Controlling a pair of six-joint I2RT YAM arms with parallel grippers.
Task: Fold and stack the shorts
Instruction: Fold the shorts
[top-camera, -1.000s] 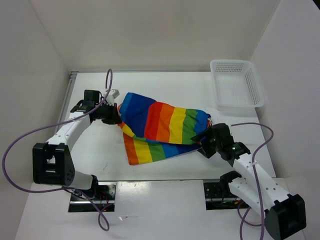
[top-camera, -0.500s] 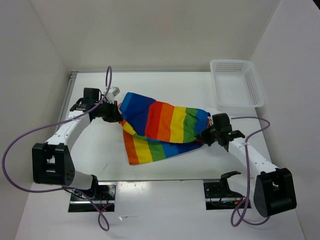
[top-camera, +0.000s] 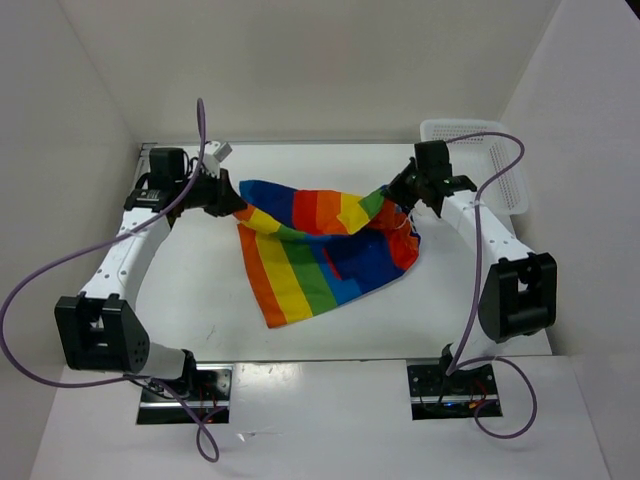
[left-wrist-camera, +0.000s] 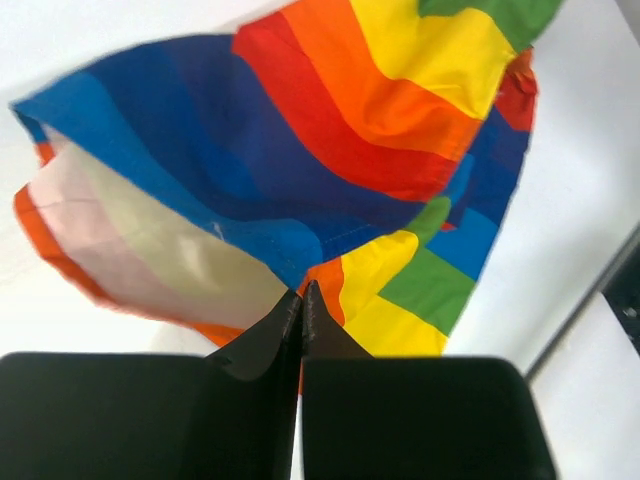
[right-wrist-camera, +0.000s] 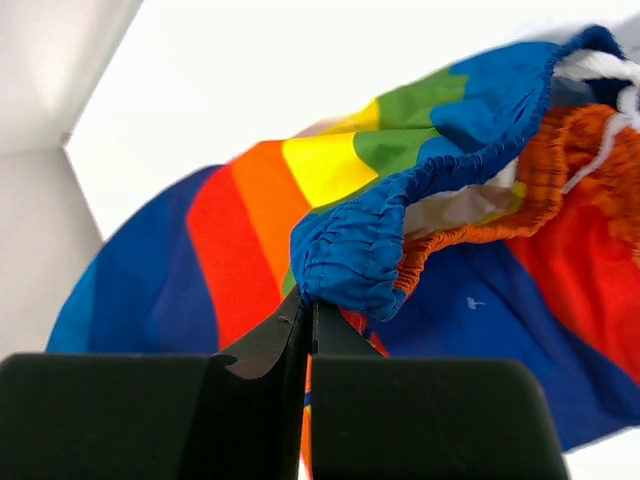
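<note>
The rainbow-striped shorts (top-camera: 320, 245) hang stretched between both arms above the white table, their lower part drooping toward the front. My left gripper (top-camera: 238, 208) is shut on a blue corner of the shorts (left-wrist-camera: 300, 250) at the left end. My right gripper (top-camera: 393, 197) is shut on the gathered blue waistband (right-wrist-camera: 350, 255) at the right end. A white drawstring (right-wrist-camera: 600, 75) shows at the waistband in the right wrist view. The fabric's pale inner side (left-wrist-camera: 150, 240) faces the left wrist camera.
A white plastic mesh basket (top-camera: 497, 165) stands at the back right, just behind the right arm. Purple cables loop from both arms. White walls close in the table on the left, back and right.
My right gripper closed on the waistband and swung up and toward the back with it. The left arm also moved back. The shorts now hang stretched out instead of lying bunched.
</note>
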